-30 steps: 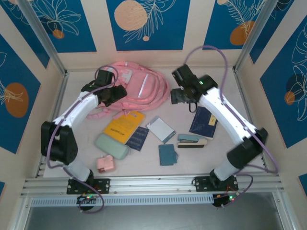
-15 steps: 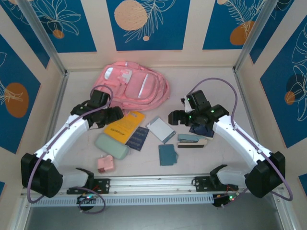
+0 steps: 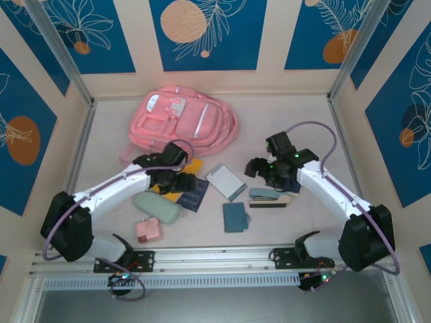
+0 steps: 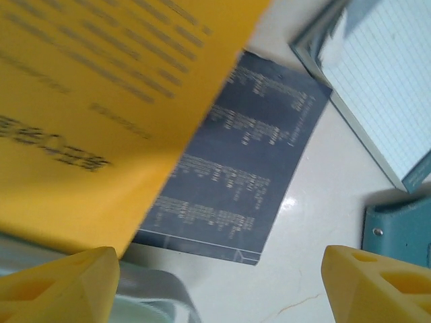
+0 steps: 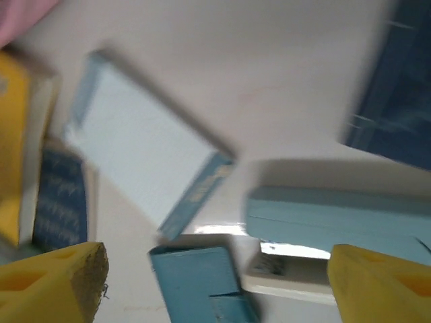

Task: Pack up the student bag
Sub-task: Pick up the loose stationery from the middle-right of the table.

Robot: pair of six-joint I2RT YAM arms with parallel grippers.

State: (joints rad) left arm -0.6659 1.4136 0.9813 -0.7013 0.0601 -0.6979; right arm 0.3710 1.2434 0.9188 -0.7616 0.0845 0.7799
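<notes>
Far back on the left lies the bag (image 3: pixel 182 121), soft, floppy, probably light; best pinched at a fabric edge. Nearer, left gripper (image 3: pixel 183 182) and right gripper (image 3: pixel 259 167) hover with jaws apart, empty.

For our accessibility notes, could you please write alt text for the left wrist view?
The left claw hangs open over a pale table, its two yellow fingertips apart at the bottom corners. Beneath lie a yellow printed booklet overlapping a dark blue printed card, and a grid-paper notebook at upper right.
</notes>
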